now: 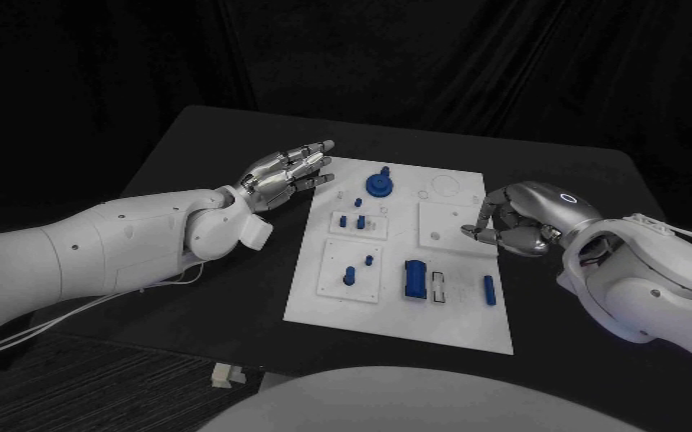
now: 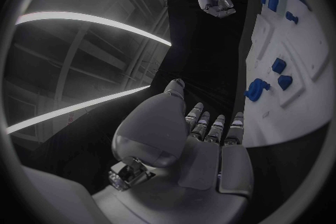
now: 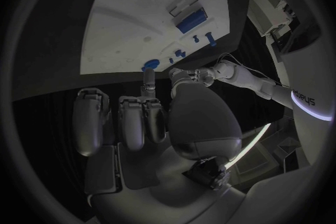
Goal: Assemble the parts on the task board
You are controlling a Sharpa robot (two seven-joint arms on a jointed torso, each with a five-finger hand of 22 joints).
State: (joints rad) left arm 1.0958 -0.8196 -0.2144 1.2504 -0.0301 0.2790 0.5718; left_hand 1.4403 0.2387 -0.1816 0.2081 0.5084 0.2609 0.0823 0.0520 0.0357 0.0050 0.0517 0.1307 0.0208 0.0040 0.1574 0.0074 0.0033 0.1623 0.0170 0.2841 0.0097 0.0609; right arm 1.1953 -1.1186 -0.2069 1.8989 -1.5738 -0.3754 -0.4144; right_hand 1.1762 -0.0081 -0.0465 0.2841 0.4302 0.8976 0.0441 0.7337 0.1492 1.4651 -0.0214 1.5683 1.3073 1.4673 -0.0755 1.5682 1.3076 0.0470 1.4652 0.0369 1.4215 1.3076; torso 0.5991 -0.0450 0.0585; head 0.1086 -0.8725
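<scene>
The white plastic task board (image 1: 459,320) was flanked by two empty silver hands, the left hand (image 1: 289,174) outstretched, the right hand (image 1: 516,220) loosely curled; small blue parts (image 1: 415,280) lay upon it, seemingly awaiting assembly.

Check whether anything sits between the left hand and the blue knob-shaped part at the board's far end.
Nothing visible does. The left hand hovers at the white board's far left corner, holding nothing, and only bare board lies between its fingertips and the blue knob-shaped part.
</scene>
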